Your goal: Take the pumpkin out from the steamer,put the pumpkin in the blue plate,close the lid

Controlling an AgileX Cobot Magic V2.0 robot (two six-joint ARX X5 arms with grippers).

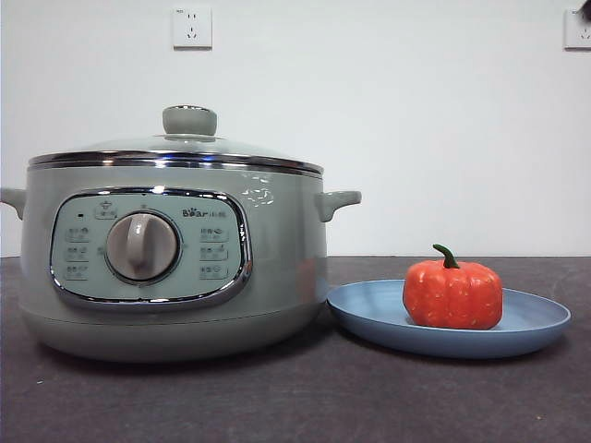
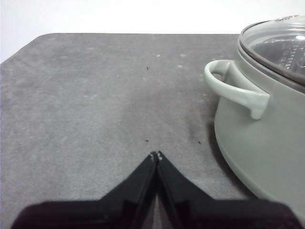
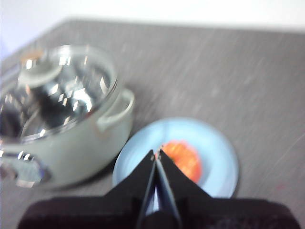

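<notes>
The sage-green steamer (image 1: 175,268) stands at the left in the front view with the glass lid (image 1: 185,143) seated on its rim. The orange-red pumpkin (image 1: 452,293) sits upright in the blue plate (image 1: 536,318) just right of the steamer. My left gripper (image 2: 157,155) is shut and empty, low over the bare table beside the steamer's side handle (image 2: 236,88). My right gripper (image 3: 157,154) is shut and empty, high above the plate (image 3: 219,152) and pumpkin (image 3: 183,160); that view is blurred. The lidded steamer (image 3: 62,119) shows there too.
The dark grey table top (image 1: 295,406) runs in front of the steamer and plate. A white wall with two outlets (image 1: 192,28) stands behind. A black arm tip (image 1: 585,9) shows at the top right corner.
</notes>
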